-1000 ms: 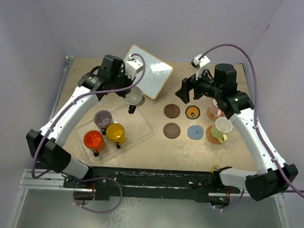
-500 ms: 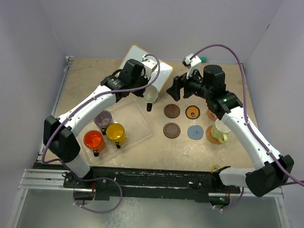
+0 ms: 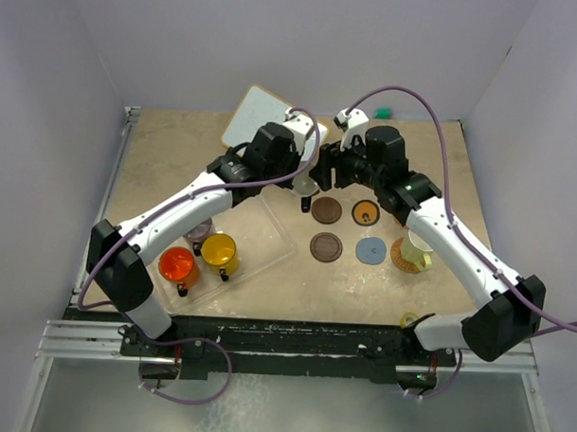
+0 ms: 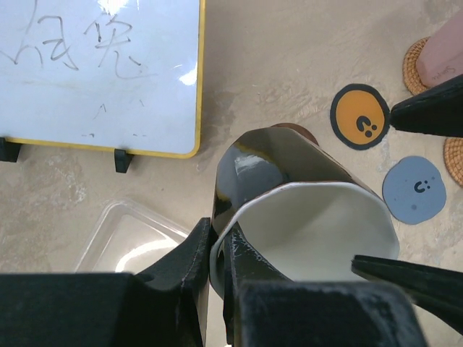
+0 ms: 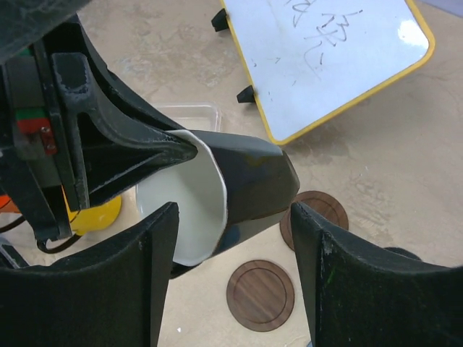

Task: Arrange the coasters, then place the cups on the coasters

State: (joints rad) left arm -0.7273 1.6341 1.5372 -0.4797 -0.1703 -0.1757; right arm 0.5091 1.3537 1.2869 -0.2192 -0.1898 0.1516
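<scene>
The left gripper [image 4: 217, 253] is pinching the rim of the black cup [image 4: 304, 217], holding it tipped in the air just in front of the whiteboard [image 4: 101, 72]. The right gripper [image 5: 231, 213] is standing wide, its fingers straddling the cup's dark body; whether they are touching it I cannot tell. A dark brown coaster [image 5: 260, 295] is lying on the tabletop [image 4: 289, 58] farther from the whiteboard, below the cup.

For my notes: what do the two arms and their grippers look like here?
Left arm and right arm: white links, black joints and bases, each trailing a looping purple cable. Fingers are matte black, tapering wedges.
</scene>
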